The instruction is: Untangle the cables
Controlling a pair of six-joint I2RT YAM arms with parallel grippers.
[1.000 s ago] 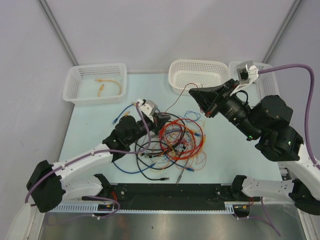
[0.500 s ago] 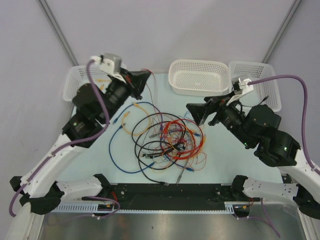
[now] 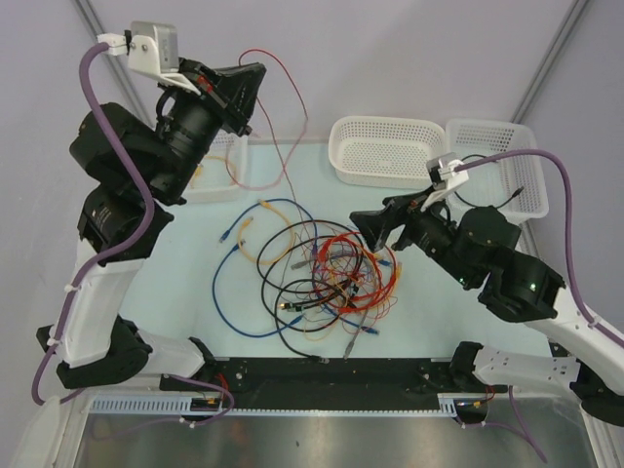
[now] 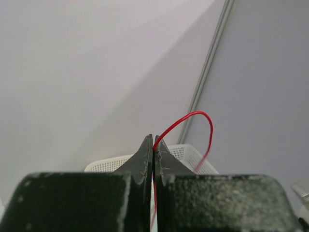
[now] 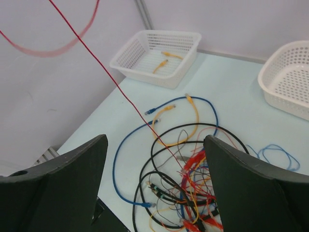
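The cables (image 3: 327, 283) lie tangled at the table's middle: black, blue, orange, yellow and red loops. My left gripper (image 3: 257, 88) is raised high at the back left. It is shut on a thin red cable (image 3: 297, 93) that arcs over and runs down into the pile. The left wrist view has the jaws (image 4: 155, 145) pressed together on this red cable (image 4: 193, 116). My right gripper (image 3: 366, 226) hangs open over the pile's upper right edge. Between its spread fingers (image 5: 72, 179) the tangle (image 5: 193, 179) and the taut red cable (image 5: 120, 92) show.
Three white baskets stand along the back. The left basket (image 5: 145, 48) holds orange cables, the middle basket (image 3: 385, 146) shows nothing inside, and the right basket (image 3: 497, 156) holds a black cable. A long blue cable (image 3: 226, 288) loops out left of the pile.
My left arm rose from the pile to high at the back left, drawing the red cable up. My right gripper opened and moved down from the middle basket toward the pile.
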